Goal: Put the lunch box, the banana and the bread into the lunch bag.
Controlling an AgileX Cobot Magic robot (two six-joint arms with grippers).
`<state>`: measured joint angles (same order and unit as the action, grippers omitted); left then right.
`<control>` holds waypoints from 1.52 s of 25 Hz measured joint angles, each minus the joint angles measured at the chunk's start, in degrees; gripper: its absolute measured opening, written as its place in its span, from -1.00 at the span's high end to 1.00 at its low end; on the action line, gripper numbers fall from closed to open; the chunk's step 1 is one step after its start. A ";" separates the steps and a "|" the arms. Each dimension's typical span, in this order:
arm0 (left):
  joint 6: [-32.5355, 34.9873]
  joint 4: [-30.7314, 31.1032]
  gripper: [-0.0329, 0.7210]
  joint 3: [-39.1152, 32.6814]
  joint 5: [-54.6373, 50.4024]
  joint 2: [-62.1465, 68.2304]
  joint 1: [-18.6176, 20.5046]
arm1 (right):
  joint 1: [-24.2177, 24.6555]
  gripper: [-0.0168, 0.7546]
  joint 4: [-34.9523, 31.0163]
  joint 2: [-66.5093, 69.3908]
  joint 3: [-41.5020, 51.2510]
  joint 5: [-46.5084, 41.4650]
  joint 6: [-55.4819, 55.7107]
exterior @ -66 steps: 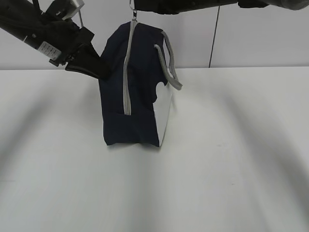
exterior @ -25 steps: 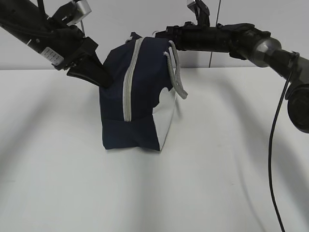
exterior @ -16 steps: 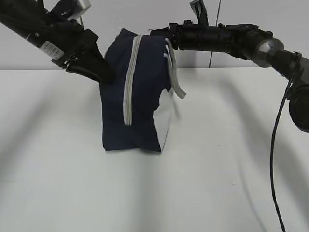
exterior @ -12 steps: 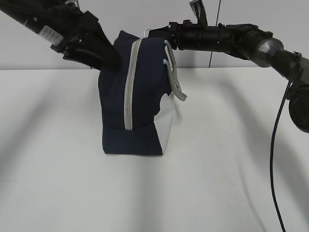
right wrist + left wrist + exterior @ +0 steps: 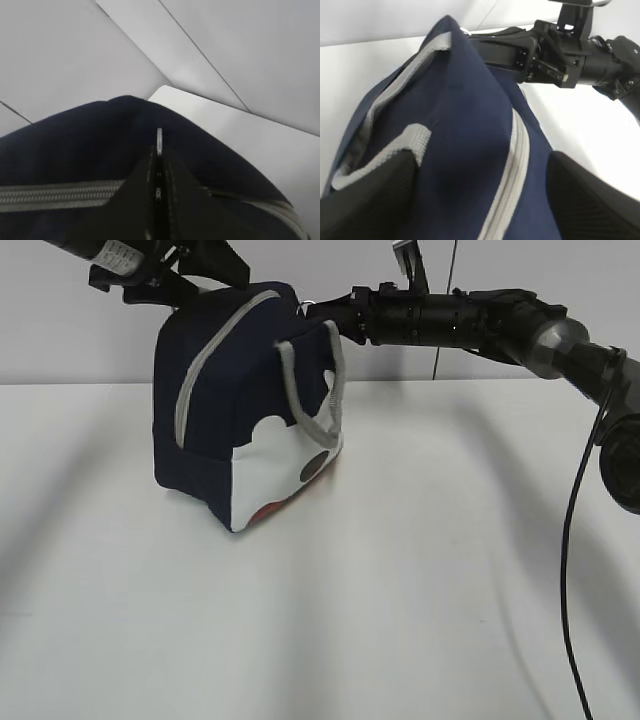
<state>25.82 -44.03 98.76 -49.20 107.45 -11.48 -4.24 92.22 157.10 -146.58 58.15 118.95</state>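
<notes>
Exterior view: the lunch bag (image 5: 240, 410) is seen at about 10 o'clock on the white desk (image 5: 420, 570), tipped so that its white dotted side panel is turned forward and one bottom corner appears lifted. It seems to be held in this tilt from above, not resting under its own weight. The right gripper (image 5: 318, 312) is reached in from 2 o'clock to the bag's top edge; in the right wrist view its dark fingers are seen pressed together on a small metal tab, taken to be the zipper pull (image 5: 159, 142), so the bag is judged to be held there for working the grey zipper (image 5: 205, 358), which looks closed along the length that shows. The left gripper (image 5: 480, 195) is placed over the bag's top at 11 o'clock, its two black fingers (image 5: 365, 197) spread wide to either side of the fabric and gripping nothing. A grey strap handle (image 5: 318, 390) hangs loose over the side. Lunch box, banana and bread are not seen in any view; whether they are inside cannot be told.
</notes>
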 joint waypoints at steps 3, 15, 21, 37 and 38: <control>0.00 -0.19 -0.50 0.00 -2.02 0.00 0.33 | 0.00 1.00 0.08 0.00 0.00 0.37 0.00; -9.22 4.38 -0.49 0.42 -19.93 1.47 -0.55 | 0.00 1.00 0.08 0.00 -0.10 -4.59 0.10; -9.40 -6.29 -0.49 0.42 -20.15 1.41 -0.67 | 0.00 1.00 0.08 0.00 -0.10 -5.72 0.10; -6.32 8.66 -0.49 5.23 1.71 1.14 -0.72 | -0.10 1.00 0.08 0.00 -0.10 -6.02 0.10; -5.64 8.46 -0.49 5.49 3.21 1.47 -1.01 | -0.10 1.00 0.08 0.00 -0.10 -6.02 0.10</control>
<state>20.18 -35.57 104.25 -45.99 108.92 -12.49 -4.35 92.30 157.10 -146.67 52.13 119.05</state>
